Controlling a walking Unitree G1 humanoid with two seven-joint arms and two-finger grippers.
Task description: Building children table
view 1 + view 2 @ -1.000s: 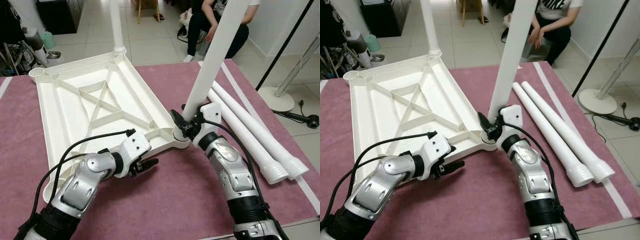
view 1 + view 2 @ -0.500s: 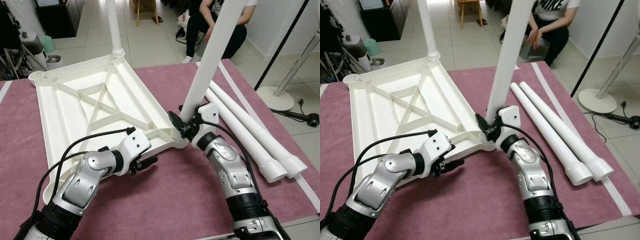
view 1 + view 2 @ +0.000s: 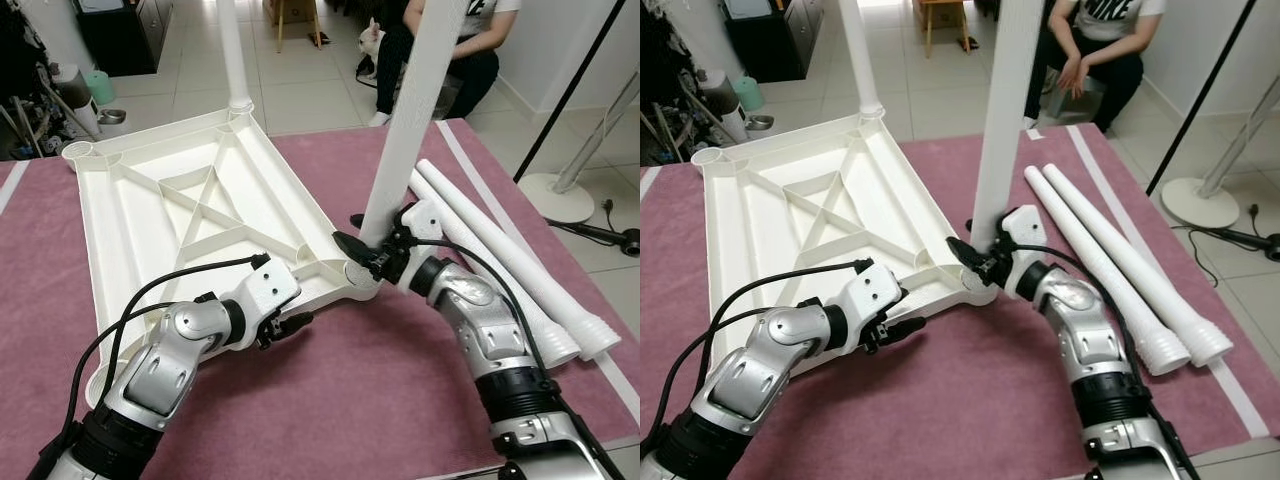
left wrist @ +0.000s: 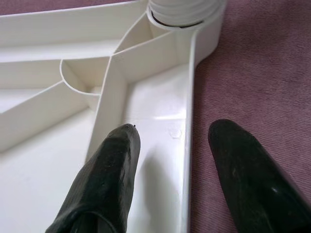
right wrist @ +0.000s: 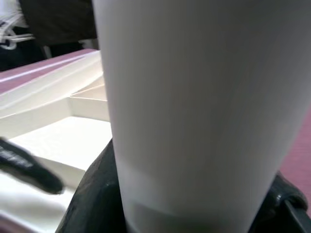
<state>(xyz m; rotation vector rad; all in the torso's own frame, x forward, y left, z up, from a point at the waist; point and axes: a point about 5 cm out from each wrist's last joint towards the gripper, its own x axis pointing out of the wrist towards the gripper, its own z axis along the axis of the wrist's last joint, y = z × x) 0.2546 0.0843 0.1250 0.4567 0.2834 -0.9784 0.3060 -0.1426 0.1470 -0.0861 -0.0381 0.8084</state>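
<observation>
Centre of frame: right gripper (image 3: 372,252) pinching leg (image 3: 405,130) in tabletop (image 3: 190,215) corner socket. Left gripper (image 4: 177,160) spread, straddling rim. Risk: leg tilted, threads may jam; unclamped tabletop may slide.

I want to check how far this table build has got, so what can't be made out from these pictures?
- How far the upright leg is seated in its corner socket: the right gripper covers the joint in the eye views, and the left wrist view shows only the ribs still above the rim.
- Tops of that leg and the far leg: cut off by the frame edge.
- The tabletop near corner: behind the left gripper arm.
</observation>
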